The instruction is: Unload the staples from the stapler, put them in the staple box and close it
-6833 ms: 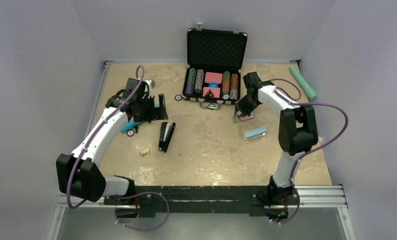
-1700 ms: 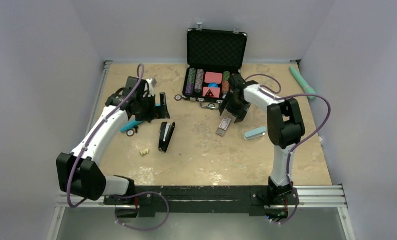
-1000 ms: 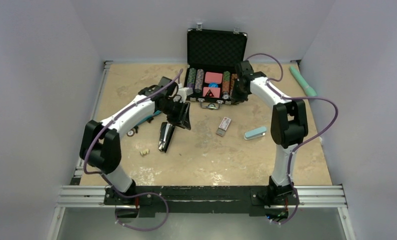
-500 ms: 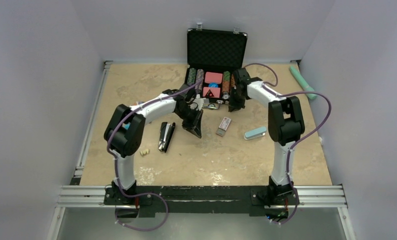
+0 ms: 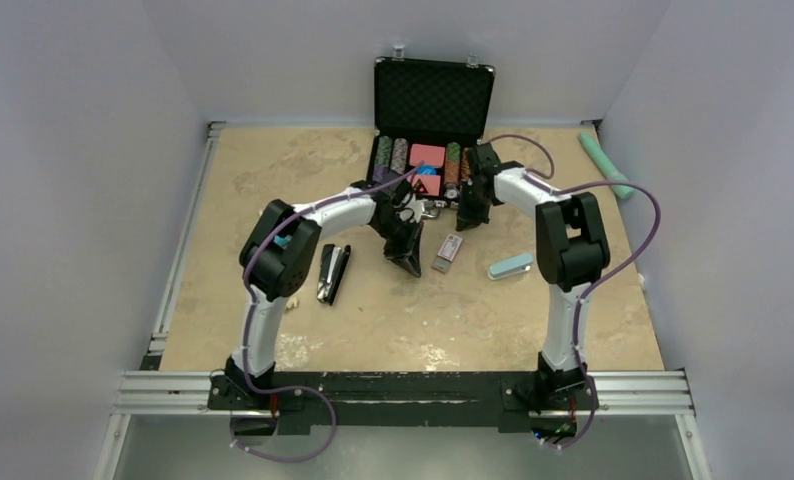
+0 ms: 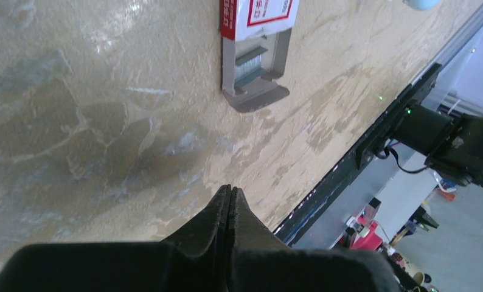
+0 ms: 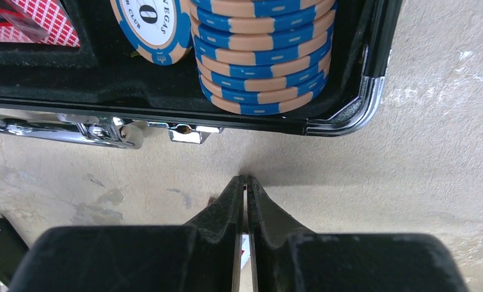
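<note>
Beige, marbled tabletop [image 5: 273,170] carries everything, and the biggest thing on it is the black poker-chip case [image 5: 433,95], lid up against the far wall, clear of the working patch. Both arms lean in toward the middle. The left gripper [image 6: 229,190] hangs just above the bare surface, its fingers pressed flat together with nothing showing between them, nose pointed at the little red-and-white staple box [image 6: 260,13] just beyond. The right gripper [image 7: 246,179] hovers by the case's near right corner, fingers all but touching and holding nothing; I'd guess it is parked there to stay out of the other's way. The black stapler [image 5: 331,272] lies alone to the left of the left gripper, touched by neither; the pale blue stapler [image 5: 510,266] sits off to the right. The box's grey tray [image 6: 255,97] is pulled out, probably to take what comes out of the stapler, and a short grey strip in it looks like the staples [image 6: 250,59]. Whether any remain inside the stapler I cannot tell.
</note>
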`<state>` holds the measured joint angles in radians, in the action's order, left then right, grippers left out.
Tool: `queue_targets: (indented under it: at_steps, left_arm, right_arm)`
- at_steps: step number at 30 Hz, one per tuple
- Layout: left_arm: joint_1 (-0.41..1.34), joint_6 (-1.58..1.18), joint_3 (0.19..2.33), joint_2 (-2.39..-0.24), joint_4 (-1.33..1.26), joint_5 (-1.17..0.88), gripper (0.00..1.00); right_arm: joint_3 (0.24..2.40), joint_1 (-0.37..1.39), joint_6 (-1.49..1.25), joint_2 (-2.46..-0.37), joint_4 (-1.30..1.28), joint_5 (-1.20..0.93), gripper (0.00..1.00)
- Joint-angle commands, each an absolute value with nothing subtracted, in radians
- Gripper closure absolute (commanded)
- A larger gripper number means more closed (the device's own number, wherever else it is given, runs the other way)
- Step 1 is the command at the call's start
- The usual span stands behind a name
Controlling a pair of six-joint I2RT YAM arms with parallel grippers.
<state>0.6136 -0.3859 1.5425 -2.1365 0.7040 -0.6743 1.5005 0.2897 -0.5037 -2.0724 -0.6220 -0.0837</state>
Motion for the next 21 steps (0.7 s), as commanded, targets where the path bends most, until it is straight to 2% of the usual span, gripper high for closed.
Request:
queue_targets:
  at_steps: [1,12,21]
  left_arm:
    - [0.633,-0.449,1.604,-2.164,0.701,-0.609,1.00]
    - [0.705,-0.521,1.590,-2.171,0.667,-0.381,1.00]
    - [0.745,-0.546,1.579,-2.172,0.609,-0.335,1.00]
  right_arm:
    - [1.464,0.295,-0.492,-2.032,-0.599,-0.109,0.90]
    - [1.354,0.295,-0.502,-1.983,-0.572,-0.144,0.92]
    - [1.311,0.296,-0.516,-1.972,-0.550,-0.177,0.93]
